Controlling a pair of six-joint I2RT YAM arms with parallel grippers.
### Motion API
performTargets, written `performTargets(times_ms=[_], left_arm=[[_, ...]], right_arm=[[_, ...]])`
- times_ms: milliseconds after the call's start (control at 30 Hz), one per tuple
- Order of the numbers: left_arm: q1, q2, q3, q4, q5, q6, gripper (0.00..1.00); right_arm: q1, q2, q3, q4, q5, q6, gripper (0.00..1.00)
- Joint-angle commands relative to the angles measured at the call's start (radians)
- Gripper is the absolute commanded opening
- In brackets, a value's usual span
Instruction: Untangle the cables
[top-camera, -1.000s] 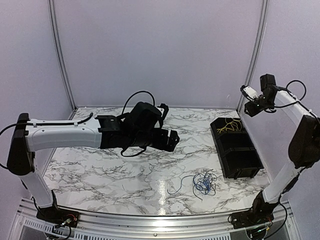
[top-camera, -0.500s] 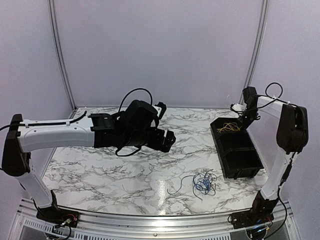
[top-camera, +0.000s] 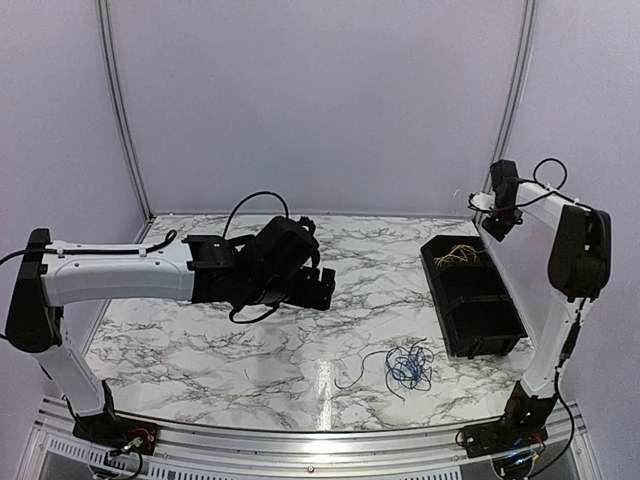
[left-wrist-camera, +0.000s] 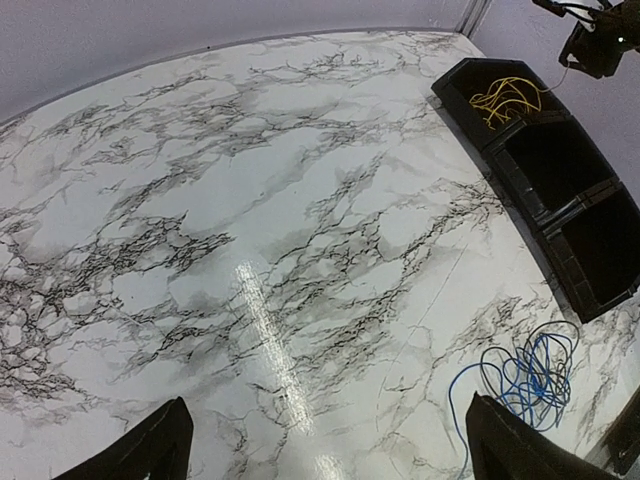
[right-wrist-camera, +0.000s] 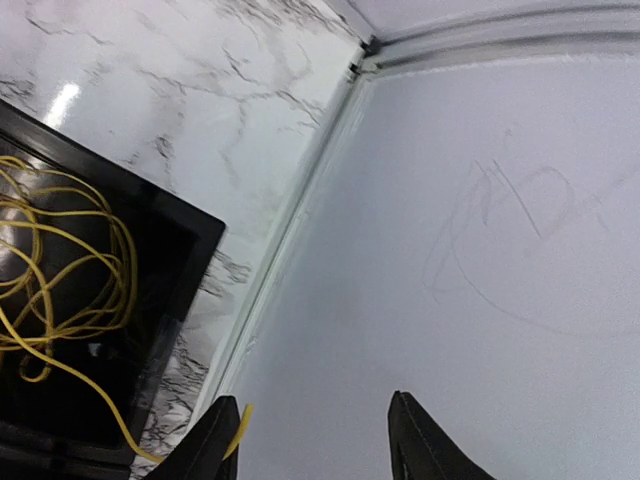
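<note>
Above the marble table (top-camera: 200, 340), your left gripper (left-wrist-camera: 328, 420) gapes empty; your right gripper (right-wrist-camera: 312, 420) is parted, but the yellow cable (left-wrist-camera: 505, 98) may cling to it and drag from the bin (top-camera: 480, 342).

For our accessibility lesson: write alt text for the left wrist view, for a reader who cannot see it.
A loose tangle of blue cable lies on the marble table at lower right, near a black three-compartment tray whose far compartment holds a yellow cable. The left gripper shows only its wide-apart fingertips at the bottom edge.
</note>
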Motion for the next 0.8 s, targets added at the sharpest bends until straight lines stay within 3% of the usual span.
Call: performTargets(times_ms=[0,67,167,600,767], left_arm=[[0.005,-0.009,-0.011,-0.012,-0.013,0.008,0.99],[0.005,-0.005,-0.014,0.023,0.025,0.039,0.98],[0.003,0.002,-0.022,0.092,0.092,0.072,0.95],[0.004,0.071,0.038,0.152,0.213,0.093,0.89],[0.003,0.081,0.039,0.159,0.233,0.097,0.89]], right_arm=[[-0.008,0.052,0.217,-0.265,-0.309,0.059,0.50],[0.019,0.039,0.197,-0.262,-0.293,0.062,0.50],[0.024,0.015,0.194,-0.304,-0.461,0.072,0.51],[0.069,-0.123,-0.091,-0.180,-0.051,0.004,0.50],[0.070,-0.196,-0.191,-0.160,0.026,-0.004,0.50]])
